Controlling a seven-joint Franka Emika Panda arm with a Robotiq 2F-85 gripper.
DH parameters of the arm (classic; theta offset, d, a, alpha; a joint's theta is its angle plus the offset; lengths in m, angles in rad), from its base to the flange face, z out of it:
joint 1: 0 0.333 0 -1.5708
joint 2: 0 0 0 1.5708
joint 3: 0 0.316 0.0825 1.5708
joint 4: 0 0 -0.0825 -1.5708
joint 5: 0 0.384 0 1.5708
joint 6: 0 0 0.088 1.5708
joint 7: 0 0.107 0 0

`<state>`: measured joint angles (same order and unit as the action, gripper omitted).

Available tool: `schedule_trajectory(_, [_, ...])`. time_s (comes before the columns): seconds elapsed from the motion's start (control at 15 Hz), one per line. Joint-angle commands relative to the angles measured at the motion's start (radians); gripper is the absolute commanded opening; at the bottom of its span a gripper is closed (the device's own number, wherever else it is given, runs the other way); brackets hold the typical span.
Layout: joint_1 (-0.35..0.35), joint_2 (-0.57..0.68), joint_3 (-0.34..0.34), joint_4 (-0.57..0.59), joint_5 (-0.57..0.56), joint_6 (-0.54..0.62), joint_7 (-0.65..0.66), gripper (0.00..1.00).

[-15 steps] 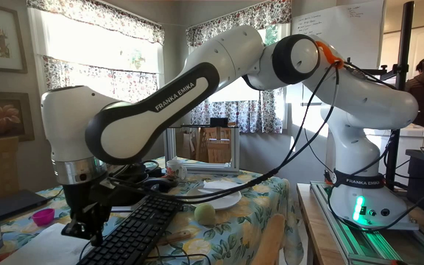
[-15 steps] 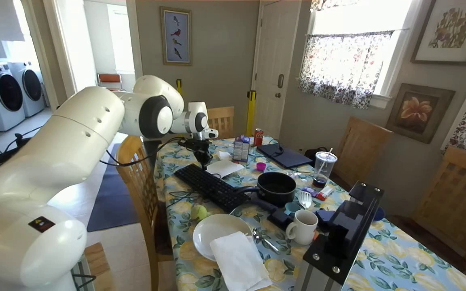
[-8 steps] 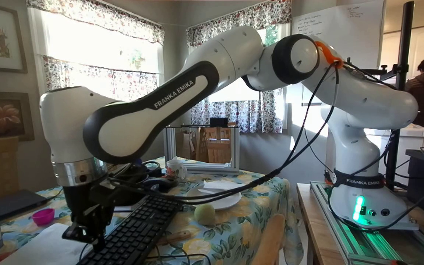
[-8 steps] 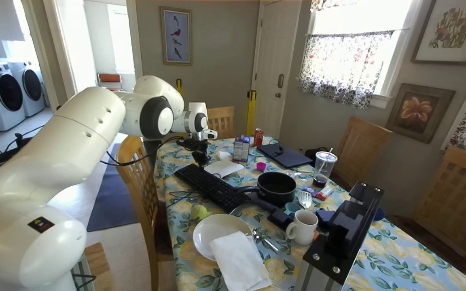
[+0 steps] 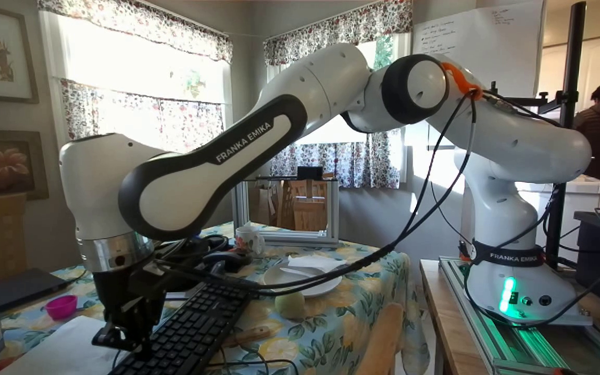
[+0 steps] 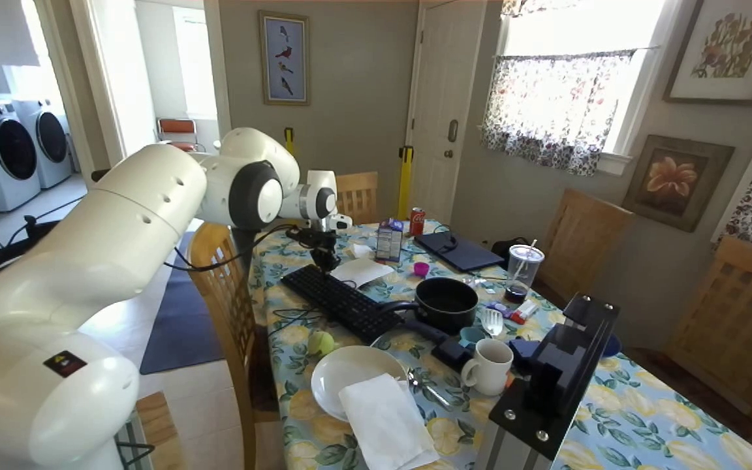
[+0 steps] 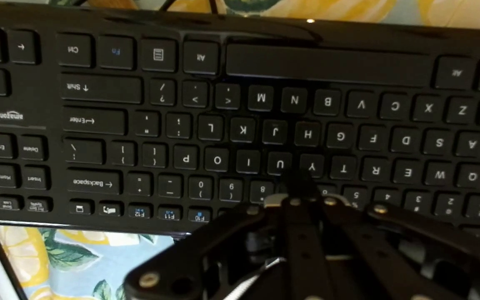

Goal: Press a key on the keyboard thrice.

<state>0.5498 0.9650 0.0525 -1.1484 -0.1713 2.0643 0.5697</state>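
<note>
The keyboard is long, flat and black, and lies on the table in both exterior views (image 5: 198,325) (image 6: 343,303). It fills most of the wrist view (image 7: 242,129), where its letters stand upside down. My gripper (image 7: 299,179) is shut and empty, with its dark fingertips together over the number row, just by the U and Y keys. The fingertips hide the key between 8 and 6. In both exterior views the gripper (image 5: 141,351) (image 6: 328,267) points down at the keyboard, toward one end. I cannot tell whether the tips touch or press a key.
White paper (image 5: 65,349) lies beside the keyboard under the gripper. A black pan (image 6: 446,305) stands by the keyboard's other end. A green ball (image 5: 289,303), a white plate (image 6: 333,385), a mug (image 6: 488,367), a pink cup (image 6: 421,268) and a box (image 6: 389,241) are on the table.
The arm has come down, and the gripper is lower against the keyboard, shifted slightly over it. The fingers stay shut. The keyboard has not moved.
</note>
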Motion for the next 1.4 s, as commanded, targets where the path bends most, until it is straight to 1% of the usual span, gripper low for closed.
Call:
schedule_trajectory(0.0, [-0.019,0.041,0.022,0.059,0.030,-0.010,-0.026,0.00])
schedule_trajectory(1.07, [-0.061,0.075,0.057,0.074,0.040,-0.002,-0.053,0.00])
schedule_trajectory(1.33, [-0.067,0.066,0.077,0.075,0.044,-0.001,-0.058,0.00])
